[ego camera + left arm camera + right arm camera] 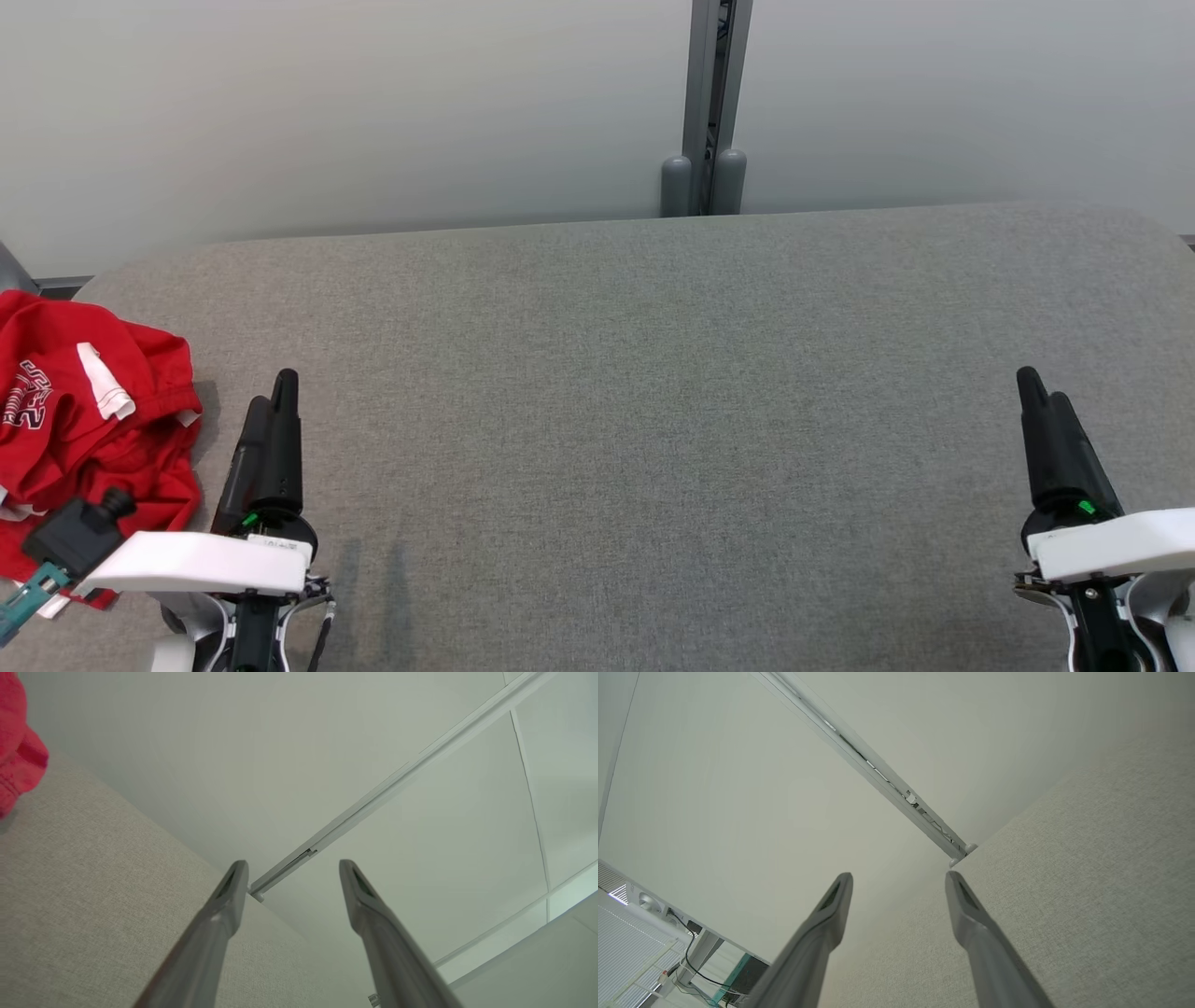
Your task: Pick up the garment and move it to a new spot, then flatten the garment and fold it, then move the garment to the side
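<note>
Table top (653, 392): grey woven cloth covering, matt, fine even grain.
Garment (84, 411): red knit cloth, soft, matt, creased; white printed lettering.
Left gripper (273, 390): dark, smooth, matt, plastic-looking fingers; white casing behind, smooth, slight sheen.
Right gripper (1044, 385): same finish.
Wall panels (373, 112): pale, smooth, matt.
Post (707, 93): grey, metal-looking, satin.

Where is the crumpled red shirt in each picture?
Head view: the crumpled red cotton shirt lies at the left edge on the grey fabric table, beside the left tool.
Left wrist view: the shirt peeks in at the top-left corner.
Right wrist view: looks over the table's other end.
Shared landmark: the grey metal wall post behind the table.
</note>
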You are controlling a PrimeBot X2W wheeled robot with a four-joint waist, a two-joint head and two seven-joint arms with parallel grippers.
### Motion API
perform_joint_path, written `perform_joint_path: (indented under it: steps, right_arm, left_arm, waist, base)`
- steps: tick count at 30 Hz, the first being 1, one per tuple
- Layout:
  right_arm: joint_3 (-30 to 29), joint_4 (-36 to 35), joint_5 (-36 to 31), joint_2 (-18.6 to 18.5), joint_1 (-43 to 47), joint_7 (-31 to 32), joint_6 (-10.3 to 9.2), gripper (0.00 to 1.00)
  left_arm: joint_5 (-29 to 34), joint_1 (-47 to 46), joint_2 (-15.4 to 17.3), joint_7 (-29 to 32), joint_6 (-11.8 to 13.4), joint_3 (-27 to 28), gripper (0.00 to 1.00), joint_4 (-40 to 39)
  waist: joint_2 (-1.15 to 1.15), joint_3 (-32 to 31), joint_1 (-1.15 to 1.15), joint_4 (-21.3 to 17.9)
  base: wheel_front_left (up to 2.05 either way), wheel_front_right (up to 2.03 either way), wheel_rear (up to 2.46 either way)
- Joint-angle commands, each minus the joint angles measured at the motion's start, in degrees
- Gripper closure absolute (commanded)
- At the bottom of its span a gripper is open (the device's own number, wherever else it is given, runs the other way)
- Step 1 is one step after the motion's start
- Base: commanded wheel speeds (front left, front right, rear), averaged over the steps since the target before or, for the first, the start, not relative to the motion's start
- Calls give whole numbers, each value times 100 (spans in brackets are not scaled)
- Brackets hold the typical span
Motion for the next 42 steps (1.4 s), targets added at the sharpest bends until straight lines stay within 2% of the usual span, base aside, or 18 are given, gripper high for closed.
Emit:
perform_joint_path:
  steps: [1,12,27,42]
  right_arm:
    - [45,-128,-337,-93,-99,-75,9,0]
    - [145,5,-1684,-170,-43,-294,9,0]
    - [142,465,-2926,-141,-99,-548,10,0]
    - [237,695,-3735,-102,-148,-780,11,0]
  left_arm:
    - [293,-132,62,-65,-5,-18,0,-80]
    - [1529,-76,169,-277,35,-186,0,208]
    - [2750,-105,291,-537,202,-367,0,508]
    - [3546,-122,320,-765,279,-427,0,679]
  waist:
    - [0,-5,0,-2]
    - [0,-42,0,-30]
    - [0,-73,0,-63]
    - [0,-80,0,-86]
  base:
    - [0,0,0]
    - [0,0,0]
    - [0,0,0]
    - [0,0,0]
